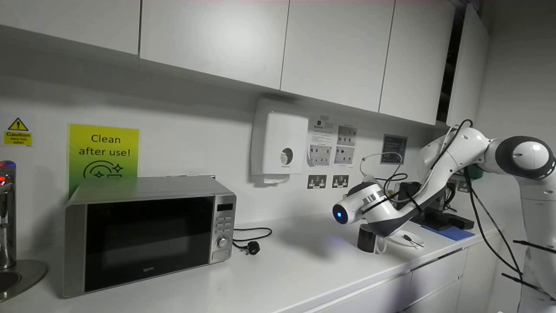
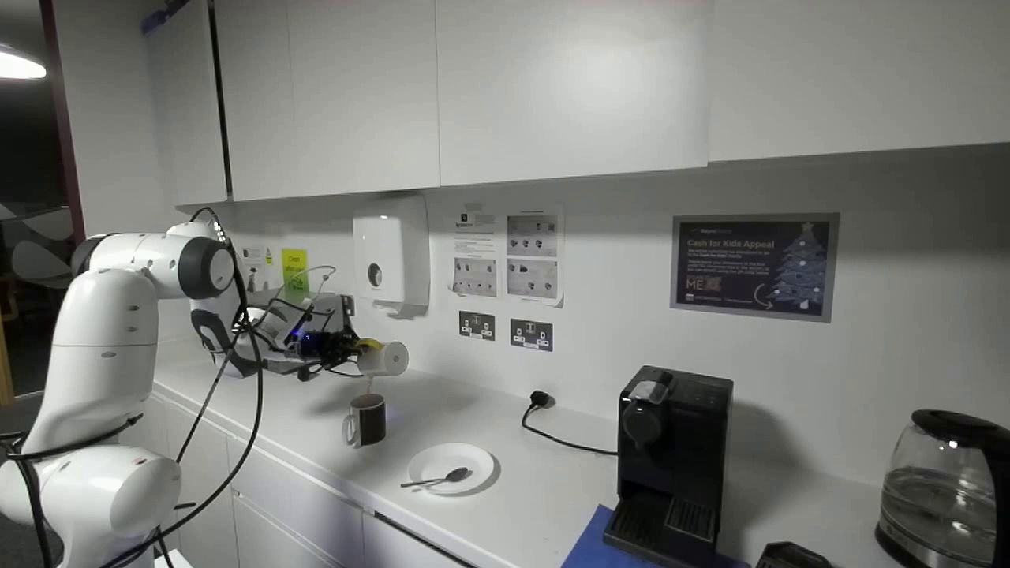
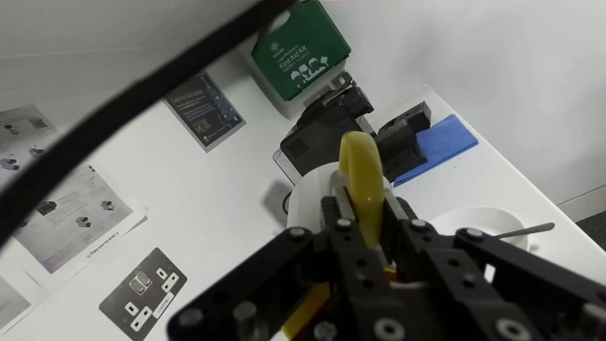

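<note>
"First Aid Kit" (image 3: pixel 293 58) on green case (image 3: pixel 305 40)

We take this for a workplace kitchen. At left in an exterior view: a metal tap (image 1: pixel 6 237) below a caution label (image 1: pixel 18 131), then a microwave (image 1: pixel 150 239) on the white tabletop (image 1: pixel 278 274), "Clean after use!" notice (image 1: pixel 104 150) behind, wall cupboards (image 1: pixel 213 37) above. In an exterior view we note a mug (image 2: pixel 373 420), a coffee machine (image 2: pixel 678 450) and, at right, a glass jug (image 2: pixel 927 497). Wrist view: green box (image 3: pixel 303 52) marked "Large Workplace First Aid Kit".
</note>
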Robot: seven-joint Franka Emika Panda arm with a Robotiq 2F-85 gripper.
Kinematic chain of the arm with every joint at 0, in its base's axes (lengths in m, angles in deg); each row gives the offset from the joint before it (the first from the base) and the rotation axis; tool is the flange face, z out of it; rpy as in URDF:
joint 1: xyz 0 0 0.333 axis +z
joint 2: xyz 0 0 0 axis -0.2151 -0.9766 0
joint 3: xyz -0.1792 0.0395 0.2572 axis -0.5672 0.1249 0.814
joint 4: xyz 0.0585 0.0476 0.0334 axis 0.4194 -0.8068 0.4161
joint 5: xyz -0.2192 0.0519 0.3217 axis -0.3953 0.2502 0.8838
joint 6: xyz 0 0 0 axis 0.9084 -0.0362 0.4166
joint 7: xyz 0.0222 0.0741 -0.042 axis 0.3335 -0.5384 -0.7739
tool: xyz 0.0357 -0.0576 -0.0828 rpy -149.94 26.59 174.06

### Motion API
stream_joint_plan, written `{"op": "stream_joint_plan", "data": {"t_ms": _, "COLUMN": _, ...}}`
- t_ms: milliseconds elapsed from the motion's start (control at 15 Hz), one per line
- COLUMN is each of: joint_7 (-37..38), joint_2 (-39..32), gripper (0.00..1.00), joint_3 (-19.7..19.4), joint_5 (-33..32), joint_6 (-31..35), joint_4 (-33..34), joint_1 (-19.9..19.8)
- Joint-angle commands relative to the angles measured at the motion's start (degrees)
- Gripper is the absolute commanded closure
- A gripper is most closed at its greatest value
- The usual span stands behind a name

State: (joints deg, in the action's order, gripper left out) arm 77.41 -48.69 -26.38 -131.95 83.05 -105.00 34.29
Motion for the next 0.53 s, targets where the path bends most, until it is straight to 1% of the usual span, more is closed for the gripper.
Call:
{"op": "stream_joint_plan", "data": {"t_ms": 0, "joint_7": -2.8, "joint_2": -0.5, "gripper": 0.96, "joint_3": 0.1, "joint_5": -2.5, "joint_6": -4.0, "joint_4": 1.3, "joint_1": 0.3}}
{"op": "stream_joint_plan", "data": {"t_ms": 467, "joint_7": -3.4, "joint_2": -0.6, "gripper": 0.96, "joint_3": 0.0, "joint_5": -2.5, "joint_6": -5.1, "joint_4": 1.0, "joint_1": 0.1}}
